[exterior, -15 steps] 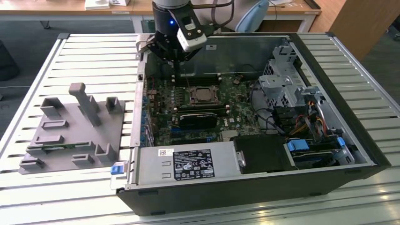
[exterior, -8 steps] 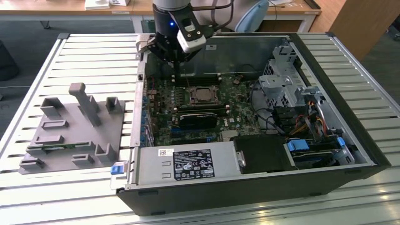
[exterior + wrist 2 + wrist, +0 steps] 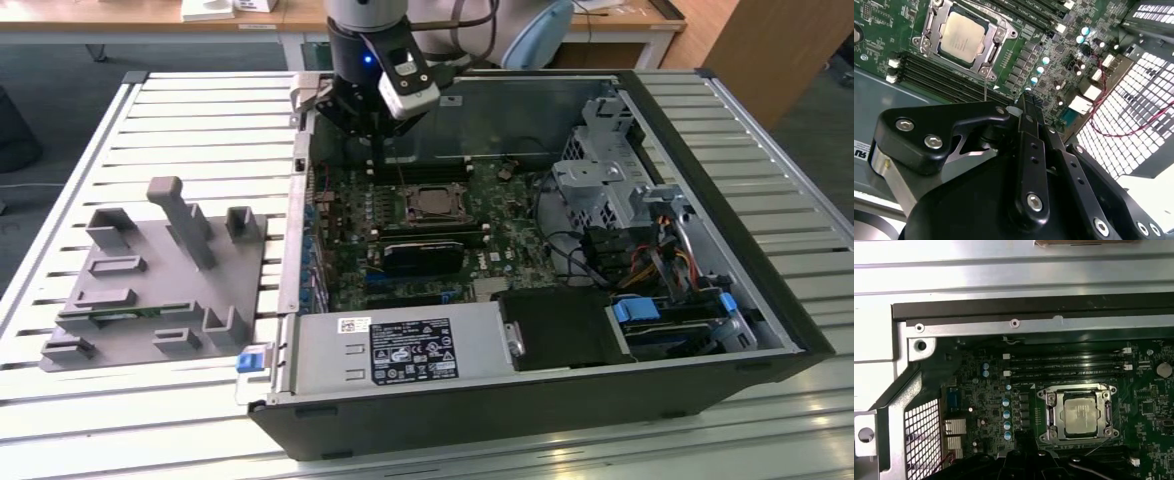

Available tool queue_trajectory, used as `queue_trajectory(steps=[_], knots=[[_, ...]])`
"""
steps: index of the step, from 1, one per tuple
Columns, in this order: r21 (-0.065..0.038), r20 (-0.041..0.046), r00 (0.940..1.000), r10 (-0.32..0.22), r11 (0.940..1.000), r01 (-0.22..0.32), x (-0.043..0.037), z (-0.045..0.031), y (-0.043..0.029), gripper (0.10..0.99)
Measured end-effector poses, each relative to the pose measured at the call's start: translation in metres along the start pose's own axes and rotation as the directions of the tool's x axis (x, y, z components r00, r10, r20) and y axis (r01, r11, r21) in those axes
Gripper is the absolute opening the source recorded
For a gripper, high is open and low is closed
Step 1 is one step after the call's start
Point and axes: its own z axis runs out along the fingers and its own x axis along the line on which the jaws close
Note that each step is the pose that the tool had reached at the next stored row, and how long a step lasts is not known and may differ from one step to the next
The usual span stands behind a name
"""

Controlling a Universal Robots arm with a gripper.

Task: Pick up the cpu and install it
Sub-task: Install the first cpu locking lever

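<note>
CPU (image 3: pixel 1081 414), silver-topped square, seated flat in the metal-framed socket (image 3: pixel 1048 412) on the motherboard (image 3: pixel 350 215) inside the open computer case (image 3: pixel 747 180); hand (image 3: pixel 384 150) poised above, just toward the case's rear wall, fingers closed and empty.

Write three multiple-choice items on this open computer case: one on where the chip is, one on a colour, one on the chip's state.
1. Where is the shiny silver-grey square cpu?
A. in the metal-framed socket on the green motherboard
B. on the grey fixture plate
C. on the power supply

2. What colour is the moulded fixture plate outside the case?
A. blue
B. grey
C. red

3. Is the cpu held by the black tool?
A. yes
B. no, it lies apart from it
C. it hangs from a cable

Answers: 1 A, both wrist views show it framed there; 2 B, per the exterior view; 3 B, the second wrist view shows bare board between them.
</note>
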Motion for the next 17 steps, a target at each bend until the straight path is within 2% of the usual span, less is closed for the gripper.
queue_trajectory(steps=[9,17], knots=[[0.0,0.0001,1.0,0.0,1.0,0.0,0.0007,0.0083,0.0087,0.106],[0.0,-0.0017,1.0,0.0,1.0,0.0,-0.0009,0.0133,0.0126,0.106]])
